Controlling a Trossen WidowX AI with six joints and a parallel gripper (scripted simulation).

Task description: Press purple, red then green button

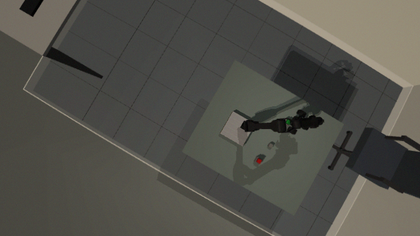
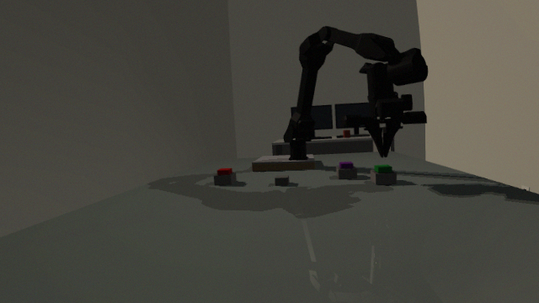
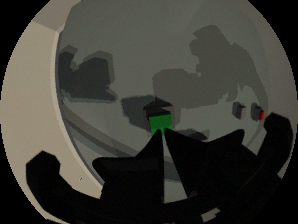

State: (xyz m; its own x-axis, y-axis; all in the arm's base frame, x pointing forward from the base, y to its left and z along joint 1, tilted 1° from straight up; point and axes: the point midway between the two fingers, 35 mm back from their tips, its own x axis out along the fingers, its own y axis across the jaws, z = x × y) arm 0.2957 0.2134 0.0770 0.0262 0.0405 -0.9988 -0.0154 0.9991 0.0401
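The jaws are drawn together to a narrow point with nothing held between them. The gripper (image 2: 384,154) points straight down and hangs just above the green button (image 2: 382,168), with a visible gap between the fingertips and the button cap. In the wrist view the closed fingers taper toward the green button (image 3: 160,123), which sits directly ahead of their tip on its grey housing.

The purple button (image 2: 346,165) stands just beside the green one, to its left in the exterior view, on its own grey housing. Further left lies a small grey block (image 2: 281,181), apart from both. The red button (image 2: 224,171) sits well apart at the far left of the row. From above, the red button (image 1: 258,160) and the grey block (image 1: 270,145) show on the table, while the green button (image 1: 288,122) shows only as a small patch beside the arm's forearm; the purple button is hidden under the arm in that view.

The arm (image 2: 307,84) rises from a pale base plate (image 2: 263,163) at the rear of the grey-green table (image 2: 269,252), bends at its elbow high up, and reaches over to the right. Its shadow spreads across the table surface around the buttons. Behind the table, a desk with two dark monitors (image 2: 320,115) stands against the wall.
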